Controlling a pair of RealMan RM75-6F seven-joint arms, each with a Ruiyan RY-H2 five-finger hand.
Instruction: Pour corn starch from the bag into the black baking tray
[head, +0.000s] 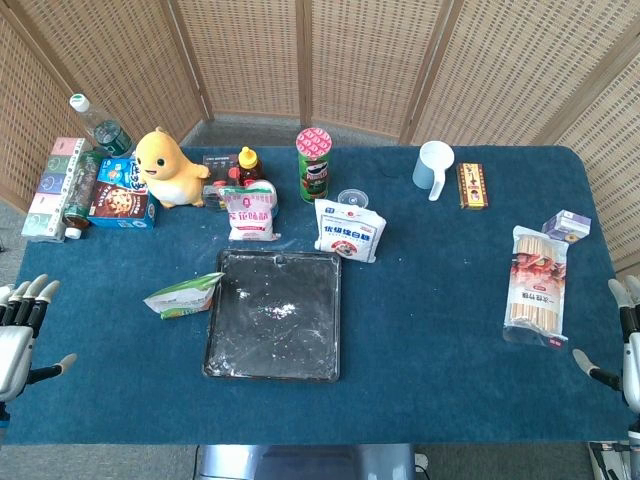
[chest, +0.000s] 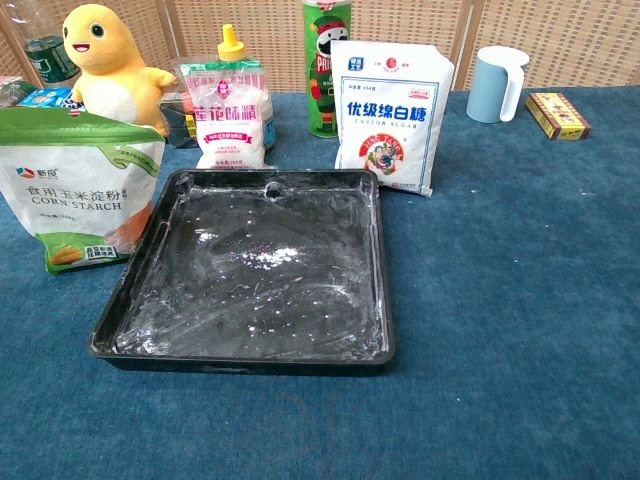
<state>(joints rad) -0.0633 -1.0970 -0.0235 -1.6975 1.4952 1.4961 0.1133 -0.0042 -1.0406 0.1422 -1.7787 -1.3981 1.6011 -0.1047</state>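
Blue-clothed table (head: 430, 290) before wicker screens: corn starch bag (chest: 78, 185) stands just left of the black baking tray (chest: 150, 262), touching its rim

Left hand (head: 20, 325) and right hand (head: 625, 335) hover well apart from the tray at the table's edges, fingers spread, holding nothing; the bag looks soft, light and slippery, so grip its upper body below the top and tilt slowly
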